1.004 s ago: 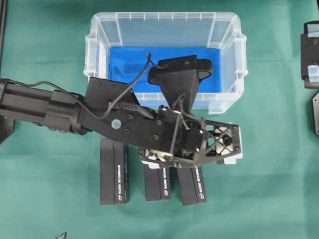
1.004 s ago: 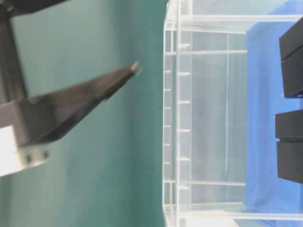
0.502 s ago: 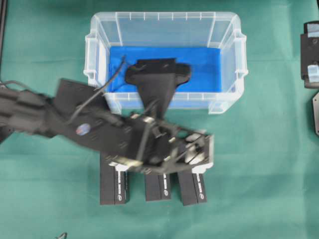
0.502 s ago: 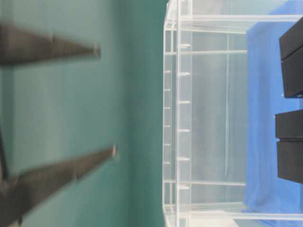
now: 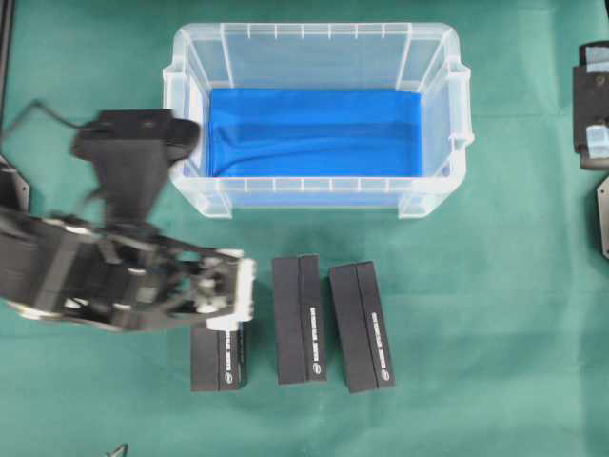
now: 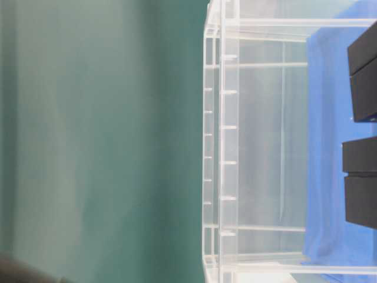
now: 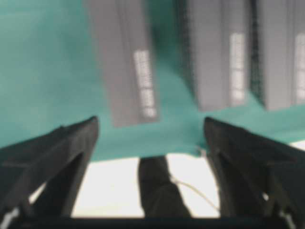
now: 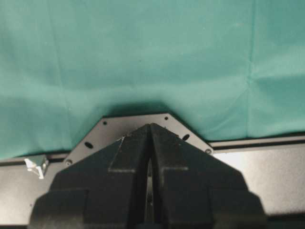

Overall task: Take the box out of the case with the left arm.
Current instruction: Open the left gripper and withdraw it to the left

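The clear case stands at the back of the green cloth, and only its blue lining shows inside. Three black boxes lie side by side in front of it: left, middle, right. My left gripper hovers over the top end of the left box, left of the case's front corner. In the left wrist view it is open, its fingers wide apart with nothing between them and the boxes ahead. My right gripper is shut and empty.
The right arm's black parts sit at the right edge of the overhead view. The table-level view shows the case wall, with black boxes showing through it. A black plate lies under the right gripper.
The left arm has swung left, from over the middle and right boxes to over the left one. Its fingers have left the table-level view. The jaws stayed open.
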`<state>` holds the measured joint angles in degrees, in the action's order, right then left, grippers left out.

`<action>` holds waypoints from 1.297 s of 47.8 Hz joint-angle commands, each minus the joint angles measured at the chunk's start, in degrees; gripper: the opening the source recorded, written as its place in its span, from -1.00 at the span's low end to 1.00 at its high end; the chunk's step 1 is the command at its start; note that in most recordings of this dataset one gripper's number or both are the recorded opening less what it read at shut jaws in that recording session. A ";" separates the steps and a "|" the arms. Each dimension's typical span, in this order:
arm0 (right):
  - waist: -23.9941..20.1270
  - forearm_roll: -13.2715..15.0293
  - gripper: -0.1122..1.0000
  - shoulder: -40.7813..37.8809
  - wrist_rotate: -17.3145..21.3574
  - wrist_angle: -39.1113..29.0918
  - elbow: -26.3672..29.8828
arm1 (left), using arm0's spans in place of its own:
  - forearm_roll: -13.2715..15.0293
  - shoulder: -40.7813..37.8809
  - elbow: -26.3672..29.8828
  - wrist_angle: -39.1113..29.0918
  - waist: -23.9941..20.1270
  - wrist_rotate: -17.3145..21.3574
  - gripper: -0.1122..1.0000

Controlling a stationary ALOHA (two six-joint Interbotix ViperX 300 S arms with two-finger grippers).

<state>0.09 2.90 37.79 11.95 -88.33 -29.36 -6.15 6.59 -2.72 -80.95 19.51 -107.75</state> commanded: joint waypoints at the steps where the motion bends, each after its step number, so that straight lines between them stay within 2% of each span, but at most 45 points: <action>1: 0.00 0.09 -0.78 -0.18 -0.09 0.26 0.44 | -0.18 5.01 -3.69 1.76 0.79 -0.18 0.73; 10: 0.09 0.09 -0.78 -0.35 -0.09 0.26 0.09 | -0.18 12.30 -12.39 3.34 1.76 -0.35 0.73; 18: 0.00 0.09 -0.78 -0.35 -0.09 0.26 -0.44 | -0.18 16.87 -17.31 3.34 2.37 -0.53 0.73; 29: 0.00 0.09 -0.78 -1.32 -0.09 0.35 -0.44 | -0.35 19.34 -19.42 3.34 2.46 -0.44 0.71; 39: 0.00 0.09 -0.78 -1.67 -0.09 0.62 -0.44 | -2.02 19.78 -19.69 3.08 0.62 0.53 0.71; 49: 0.00 0.18 -0.78 -1.85 -0.09 1.32 -0.44 | -2.46 22.68 -21.53 3.16 -6.06 7.82 0.71; 62: 0.09 0.18 -0.78 -1.93 -0.09 1.67 -0.44 | -2.37 27.77 -24.52 3.43 -18.37 19.16 0.71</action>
<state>0.09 2.99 35.86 11.95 -87.01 -30.41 -8.44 33.05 -27.33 -77.87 4.39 -90.53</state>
